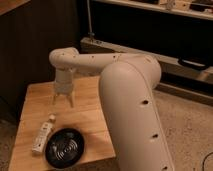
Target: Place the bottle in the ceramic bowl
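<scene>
The slim white bottle lies on its side on the wooden table, at the front left, cap pointing away from me. The glossy black ceramic bowl with pale rings inside sits right next to it, at the table's front edge. My gripper hangs from the white arm above the middle of the table, fingers pointing down and spread apart, empty. It is behind the bottle and bowl, well above the tabletop.
The big white arm body fills the right half of the view and hides the table's right side. A dark cabinet wall stands behind the table. Speckled floor lies to the right, with dark shelving beyond.
</scene>
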Tool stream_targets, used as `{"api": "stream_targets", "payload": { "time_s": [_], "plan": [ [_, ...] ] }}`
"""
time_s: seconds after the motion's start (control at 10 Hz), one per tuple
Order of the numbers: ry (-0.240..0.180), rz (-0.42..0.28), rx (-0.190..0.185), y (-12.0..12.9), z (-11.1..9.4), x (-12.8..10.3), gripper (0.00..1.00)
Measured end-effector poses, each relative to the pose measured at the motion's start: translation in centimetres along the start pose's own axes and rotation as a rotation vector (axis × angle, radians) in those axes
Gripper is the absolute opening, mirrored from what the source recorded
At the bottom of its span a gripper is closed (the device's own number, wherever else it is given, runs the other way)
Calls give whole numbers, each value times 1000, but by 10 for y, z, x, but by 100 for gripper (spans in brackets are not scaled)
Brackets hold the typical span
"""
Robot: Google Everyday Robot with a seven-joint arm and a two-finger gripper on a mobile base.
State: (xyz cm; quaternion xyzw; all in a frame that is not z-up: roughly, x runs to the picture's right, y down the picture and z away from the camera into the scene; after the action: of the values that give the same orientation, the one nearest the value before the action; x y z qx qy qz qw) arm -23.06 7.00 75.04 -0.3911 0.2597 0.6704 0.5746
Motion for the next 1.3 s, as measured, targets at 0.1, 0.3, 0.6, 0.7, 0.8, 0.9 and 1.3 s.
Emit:
{"api": "stream_targets", "payload": {
  "time_s": [0.1, 0.3, 0.6, 0.7, 0.8, 0.9, 1.3],
  "plan": [
    [-1, 3, 0, -2, -1, -1, 65],
    [-2, 4, 1, -2, -1, -1, 65],
    [8, 30, -2, -4, -1, -4, 65],
    [16, 69, -1, -2, 0, -7, 65],
    [23, 84, 0, 2, 1, -9, 65],
    [29, 101, 3, 8, 2, -12, 65],
    [47, 140, 11, 26, 10, -21, 65]
  ]
}}
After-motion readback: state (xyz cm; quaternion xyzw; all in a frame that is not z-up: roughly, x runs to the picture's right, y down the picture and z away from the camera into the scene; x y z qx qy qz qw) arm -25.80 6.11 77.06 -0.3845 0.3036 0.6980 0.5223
